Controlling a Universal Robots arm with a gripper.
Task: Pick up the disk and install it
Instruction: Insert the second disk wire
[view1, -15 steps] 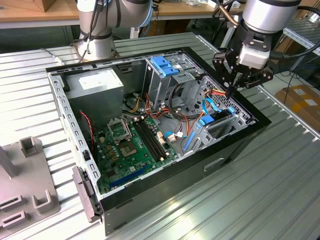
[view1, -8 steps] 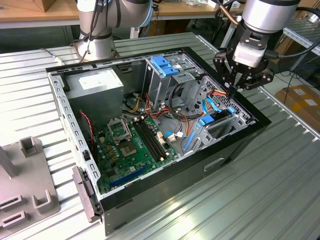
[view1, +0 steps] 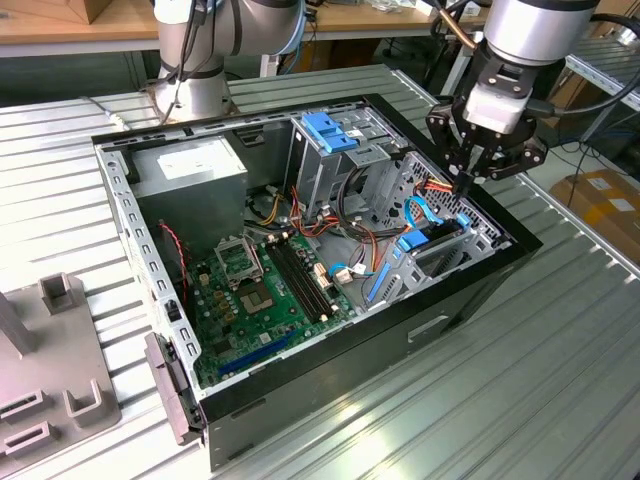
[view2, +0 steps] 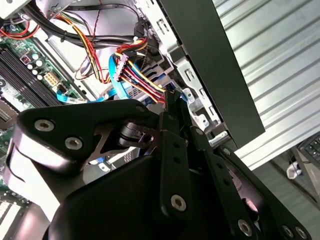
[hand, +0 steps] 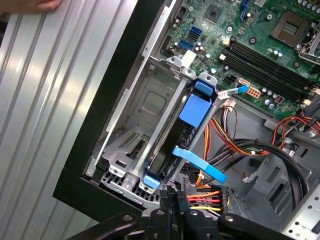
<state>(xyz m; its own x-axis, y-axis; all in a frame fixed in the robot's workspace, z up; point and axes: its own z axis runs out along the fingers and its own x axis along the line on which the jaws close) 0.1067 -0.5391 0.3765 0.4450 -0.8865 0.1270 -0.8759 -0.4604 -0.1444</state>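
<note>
The disk (hand: 170, 150) stands on edge inside the metal drive bay (hand: 135, 125) at a corner of the open computer case (view1: 330, 370), with its blue rail (hand: 196, 107) along the top. In the exterior view the disk (view1: 432, 235) sits low in the bay at the case's right end. My gripper (view1: 468, 180) hangs just above that bay and is shut. In both wrist views its fingertips (hand: 172, 200) press close beside the power connector (hand: 205, 200) with red, yellow and black wires (view2: 142, 77). A blue data cable (hand: 200, 162) crosses near the disk's end.
Inside the case lie the green motherboard (view1: 265, 290), a grey power-supply box (view1: 190, 170) and a blue-topped drive cage (view1: 335, 135). A grey fixture (view1: 50, 360) stands on the ribbed metal table at the exterior view's left. A person's hand (hand: 35, 5) rests on the table.
</note>
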